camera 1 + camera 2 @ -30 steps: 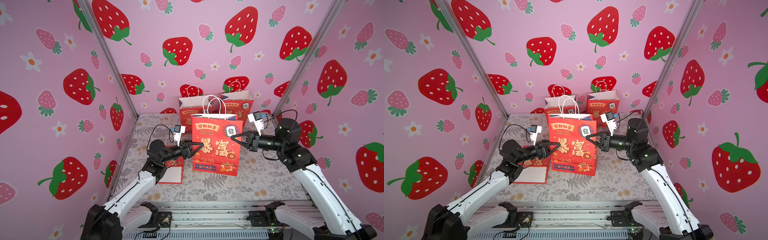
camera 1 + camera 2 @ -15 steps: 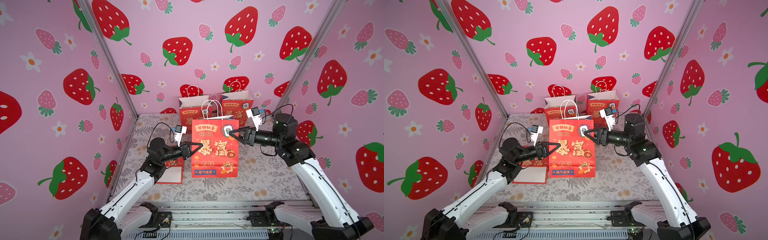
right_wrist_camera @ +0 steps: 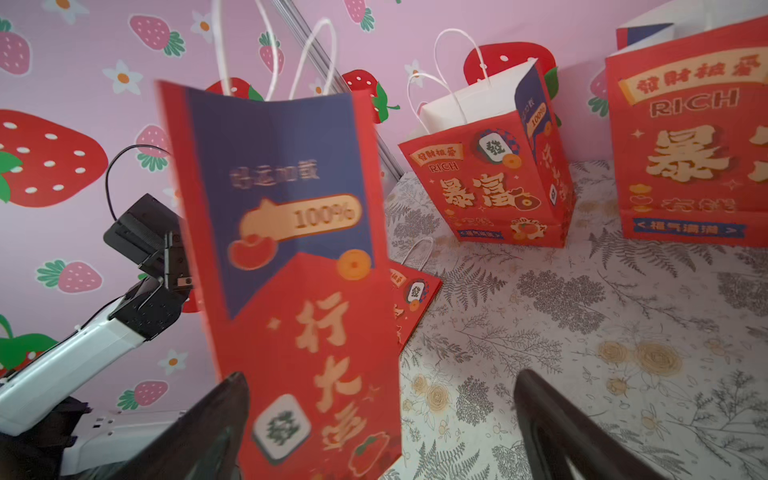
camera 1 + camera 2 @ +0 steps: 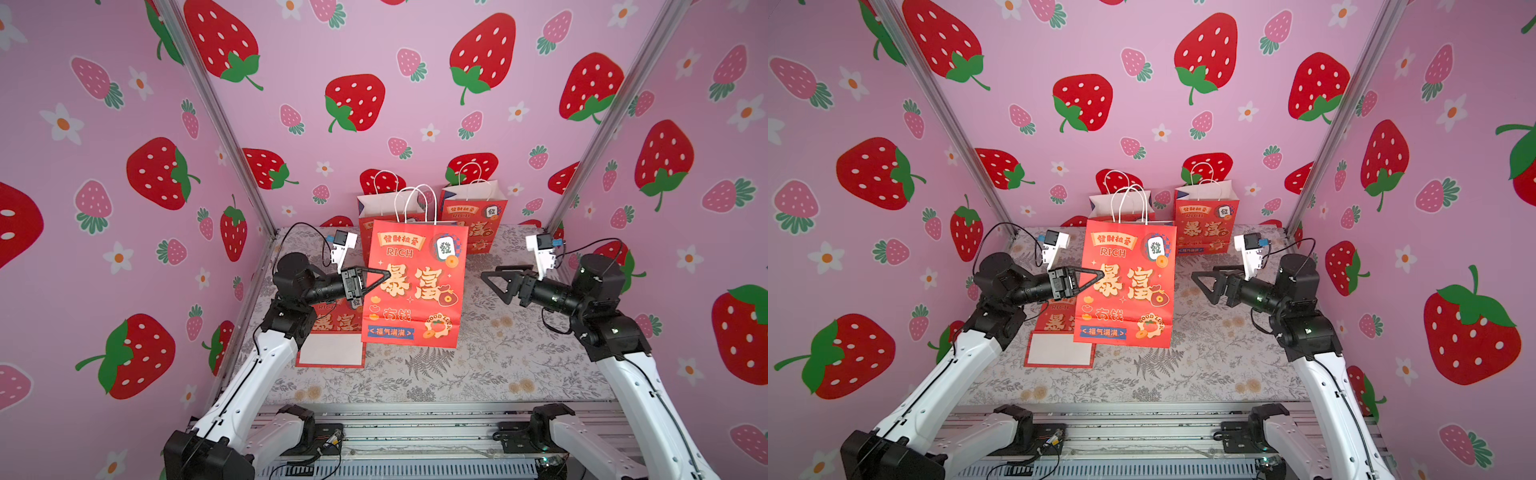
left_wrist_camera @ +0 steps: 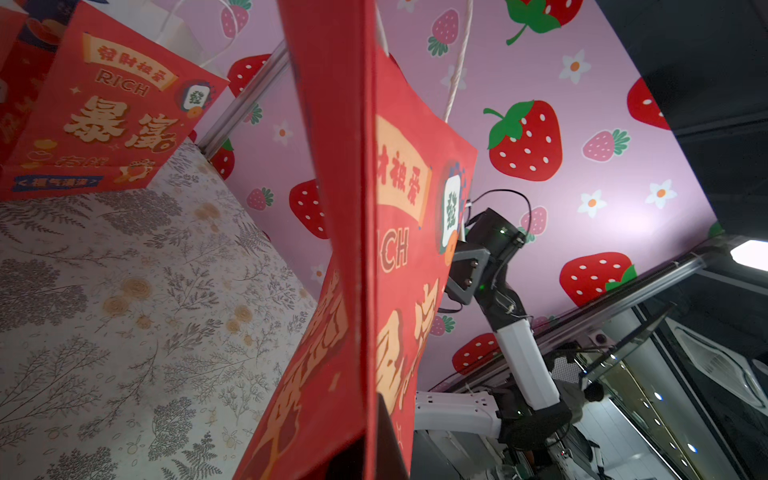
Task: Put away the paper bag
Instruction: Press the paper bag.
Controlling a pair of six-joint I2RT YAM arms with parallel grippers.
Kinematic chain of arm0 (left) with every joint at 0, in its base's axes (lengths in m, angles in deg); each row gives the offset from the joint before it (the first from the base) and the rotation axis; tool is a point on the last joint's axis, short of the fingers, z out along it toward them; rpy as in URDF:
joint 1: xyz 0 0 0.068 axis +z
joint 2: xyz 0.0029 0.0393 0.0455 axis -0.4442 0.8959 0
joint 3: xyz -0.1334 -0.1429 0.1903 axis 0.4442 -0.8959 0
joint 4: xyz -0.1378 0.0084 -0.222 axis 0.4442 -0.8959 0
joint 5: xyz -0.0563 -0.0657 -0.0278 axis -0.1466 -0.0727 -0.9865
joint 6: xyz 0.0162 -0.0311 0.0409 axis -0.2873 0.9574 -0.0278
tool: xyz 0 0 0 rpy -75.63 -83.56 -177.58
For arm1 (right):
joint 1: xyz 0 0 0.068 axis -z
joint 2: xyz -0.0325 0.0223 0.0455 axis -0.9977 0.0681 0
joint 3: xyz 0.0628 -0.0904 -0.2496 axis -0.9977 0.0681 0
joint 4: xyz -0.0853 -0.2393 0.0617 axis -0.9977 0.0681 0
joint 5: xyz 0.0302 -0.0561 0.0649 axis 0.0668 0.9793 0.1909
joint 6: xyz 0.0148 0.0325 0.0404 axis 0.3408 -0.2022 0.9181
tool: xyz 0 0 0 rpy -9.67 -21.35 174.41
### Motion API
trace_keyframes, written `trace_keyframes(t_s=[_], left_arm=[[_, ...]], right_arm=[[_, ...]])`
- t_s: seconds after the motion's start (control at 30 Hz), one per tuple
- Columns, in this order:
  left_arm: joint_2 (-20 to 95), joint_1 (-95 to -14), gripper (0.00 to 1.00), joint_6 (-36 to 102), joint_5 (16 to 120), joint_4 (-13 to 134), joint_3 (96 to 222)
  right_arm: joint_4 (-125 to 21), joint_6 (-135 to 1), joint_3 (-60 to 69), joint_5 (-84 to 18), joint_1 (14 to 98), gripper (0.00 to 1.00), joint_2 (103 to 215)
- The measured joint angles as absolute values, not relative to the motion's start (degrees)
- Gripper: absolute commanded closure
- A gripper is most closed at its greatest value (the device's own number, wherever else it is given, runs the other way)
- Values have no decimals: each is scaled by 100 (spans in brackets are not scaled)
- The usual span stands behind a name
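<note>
The red paper bag (image 4: 415,286) (image 4: 1125,286) with white cord handles is held up above the middle of the table, partly open, its printed face toward the front. My left gripper (image 4: 384,275) (image 4: 1098,274) is shut on the bag's left edge. In the left wrist view that edge (image 5: 365,208) runs straight into the gripper (image 5: 374,449). My right gripper (image 4: 494,287) (image 4: 1203,289) stands open to the right of the bag, apart from it. The right wrist view shows the bag's blue and red side panel (image 3: 299,249) ahead of the open gripper (image 3: 380,376).
Two more red bags stand open against the back wall (image 4: 376,208) (image 4: 473,224). Another lies flat on the floral cloth (image 4: 519,365), under my left arm (image 4: 332,336). Strawberry-print walls close in the left, back and right sides.
My right gripper opened, let go of the bag's right side and drew back to the right. My left gripper stayed shut on the left edge. The bag is still partly open.
</note>
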State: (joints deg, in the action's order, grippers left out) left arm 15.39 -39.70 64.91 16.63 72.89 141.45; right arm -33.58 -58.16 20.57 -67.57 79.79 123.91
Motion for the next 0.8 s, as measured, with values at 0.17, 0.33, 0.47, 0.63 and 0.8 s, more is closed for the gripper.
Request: trace_keyframes(t_s=[0.17, 0.33, 0.47, 0.63, 0.8], left_arm=[[1552, -3932, 100, 6591, 1045, 7197, 14795], [1718, -3906, 100, 6998, 767, 7350, 14969], [1890, -3858, 100, 7297, 752, 7424, 14991], [2105, -3830, 100, 7717, 758, 7695, 15188], [2277, -3821, 100, 8023, 776, 7977, 15507]], right_arm=[[-3849, -5538, 2531, -7887, 8480, 8, 13062], [-4077, -5466, 2887, -8667, 8449, 8, 13051], [-4278, -5560, 2887, -9052, 8226, 8, 12631], [-4426, -5724, 2887, -9314, 7881, 8, 12360], [-4453, -5849, 2887, -9310, 7806, 8, 12563]])
